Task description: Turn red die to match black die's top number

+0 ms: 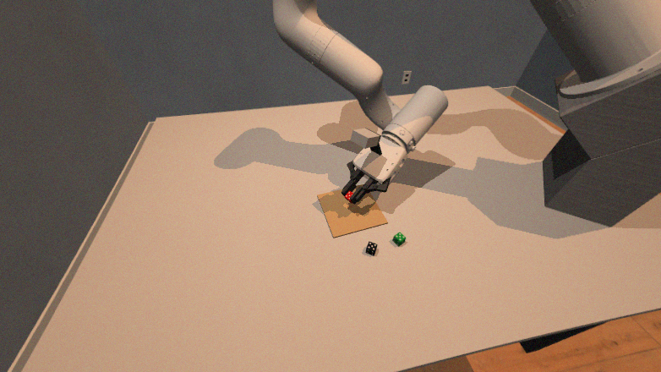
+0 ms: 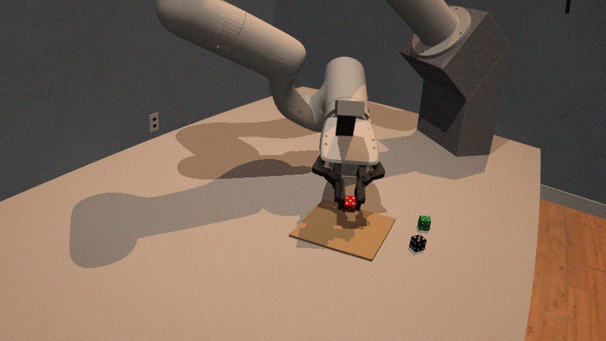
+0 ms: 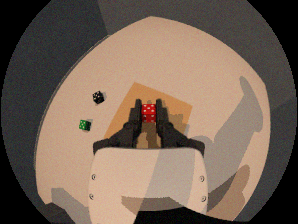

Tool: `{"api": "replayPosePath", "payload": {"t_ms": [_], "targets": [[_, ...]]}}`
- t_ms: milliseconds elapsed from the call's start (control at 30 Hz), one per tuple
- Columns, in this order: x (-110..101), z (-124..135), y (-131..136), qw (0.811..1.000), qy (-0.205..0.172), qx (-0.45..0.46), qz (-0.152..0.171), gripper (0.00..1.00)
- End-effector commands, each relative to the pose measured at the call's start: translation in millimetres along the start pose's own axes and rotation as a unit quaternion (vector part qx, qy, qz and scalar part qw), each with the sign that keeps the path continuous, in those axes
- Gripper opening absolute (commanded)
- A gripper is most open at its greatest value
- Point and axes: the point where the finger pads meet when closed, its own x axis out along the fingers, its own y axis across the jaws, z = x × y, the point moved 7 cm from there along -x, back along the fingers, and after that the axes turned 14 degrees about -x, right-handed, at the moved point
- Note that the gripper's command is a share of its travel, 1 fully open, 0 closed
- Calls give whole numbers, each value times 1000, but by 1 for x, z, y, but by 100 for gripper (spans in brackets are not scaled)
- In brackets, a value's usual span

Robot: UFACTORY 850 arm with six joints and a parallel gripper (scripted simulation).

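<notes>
We count three dice, the red die (image 2: 349, 203) clamped in the jaws above one mat (image 2: 368, 241), the black die (image 2: 417, 242) and green die (image 2: 424, 222) on the beige counter (image 2: 211, 288) mid-surface, blue-grey walls behind.
</notes>
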Motion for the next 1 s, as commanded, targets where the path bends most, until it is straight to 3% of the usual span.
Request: {"api": "replayPosePath", "payload": {"t_ms": [0, 967], "targets": [[8, 13, -3, 1000, 1, 0, 0, 15], [10, 17, -4, 1000, 1, 0, 0, 15]]}}
